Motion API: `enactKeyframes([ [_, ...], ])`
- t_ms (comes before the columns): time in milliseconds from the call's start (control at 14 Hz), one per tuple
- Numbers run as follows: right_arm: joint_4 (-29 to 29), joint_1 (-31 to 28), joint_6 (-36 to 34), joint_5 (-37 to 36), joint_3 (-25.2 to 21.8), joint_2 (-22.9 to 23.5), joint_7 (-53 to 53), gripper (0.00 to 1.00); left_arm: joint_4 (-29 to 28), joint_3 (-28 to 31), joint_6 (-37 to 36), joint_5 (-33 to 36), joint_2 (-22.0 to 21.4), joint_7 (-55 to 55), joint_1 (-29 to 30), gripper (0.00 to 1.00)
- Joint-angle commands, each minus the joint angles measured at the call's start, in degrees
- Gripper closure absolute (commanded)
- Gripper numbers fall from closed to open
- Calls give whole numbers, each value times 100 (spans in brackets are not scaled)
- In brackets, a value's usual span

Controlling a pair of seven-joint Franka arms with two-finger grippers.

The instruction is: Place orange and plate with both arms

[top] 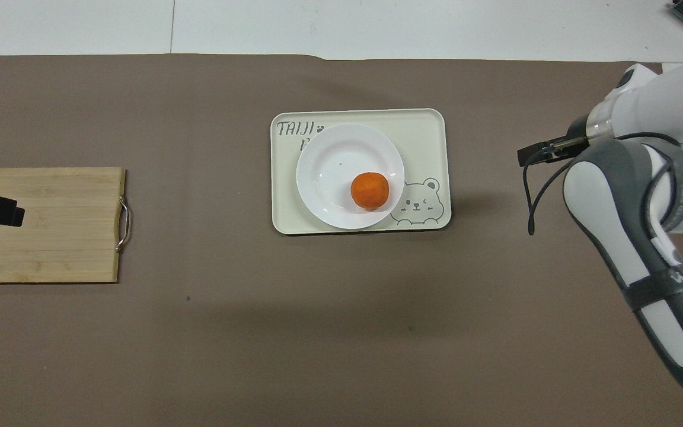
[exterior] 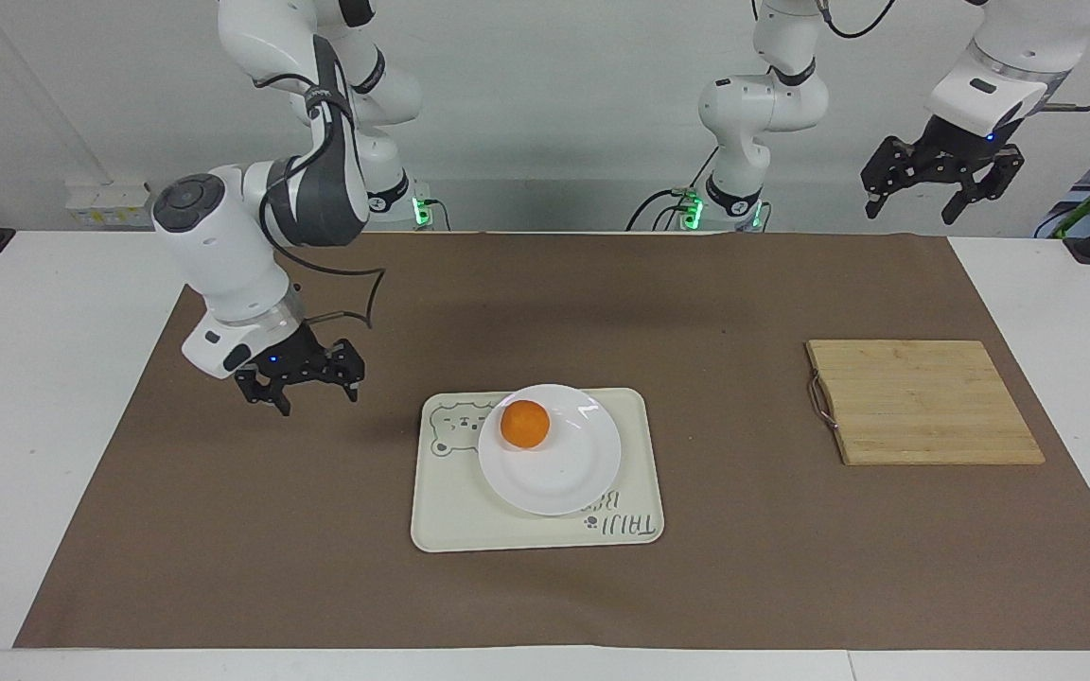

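Note:
The orange (exterior: 525, 424) lies on the white plate (exterior: 569, 468), which rests on the cream bear tray (exterior: 450, 515). They also show in the overhead view: orange (top: 369, 190), plate (top: 329, 169), tray (top: 424, 127). My right gripper (exterior: 308, 392) hangs open and empty over the brown mat, apart from the tray, toward the right arm's end of the table; its tips show in the overhead view (top: 531, 155). My left gripper (exterior: 923, 203) waits open and empty, raised high over the left arm's end of the table.
A bamboo cutting board (exterior: 923, 402) with a metal handle lies on the mat toward the left arm's end; it also shows in the overhead view (top: 45, 225). A brown mat (exterior: 545, 312) covers most of the white table.

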Motion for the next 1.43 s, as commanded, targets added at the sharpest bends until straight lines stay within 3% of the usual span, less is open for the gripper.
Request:
enactKeyframes([
  [0,-55,-371,-422,-324,73,-453,-277,0,-96,-38,-13,9,-103,-26,63,0],
  [500,-3,-460,-1634,-333,73,-1324,354,0,-96,-38,-13,9,-103,-26,63,0],
  [643,478,-477,-2257,-333,116,-1290,354,0,-96,-38,-4,9,-103,-26,63,0],
  [1357,375,-442,-2383,-316,125,-1386,389,0,-104,-38,-13,9,-103,-26,63,0],
])
